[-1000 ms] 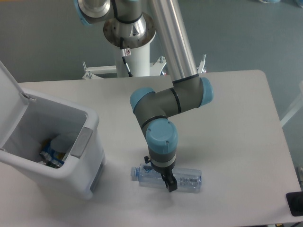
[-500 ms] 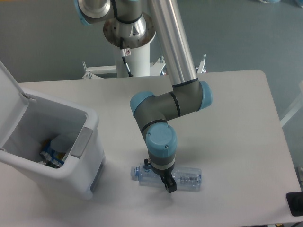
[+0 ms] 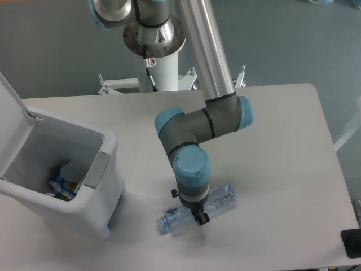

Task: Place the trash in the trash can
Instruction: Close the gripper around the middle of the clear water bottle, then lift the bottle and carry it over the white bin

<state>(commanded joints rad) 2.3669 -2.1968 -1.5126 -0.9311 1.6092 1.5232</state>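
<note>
White table [image 3: 282,147] over grey floor [image 3: 51,51]; jaws [image 3: 198,217] clamped on tilted bottle [image 3: 221,199].

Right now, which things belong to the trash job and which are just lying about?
Job: clear plastic bottle, gripper at its middle, white trash can with lid open.
Lying about: black object at the table's right edge; items already inside the can.

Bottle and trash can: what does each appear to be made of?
The bottle looks like thin clear plastic, glossy: the table shows through it and its ribbed wall catches highlights. The trash can looks like opaque white moulded plastic, smooth and slightly shiny, with a grey panel on its front rim, material unclear.
</note>
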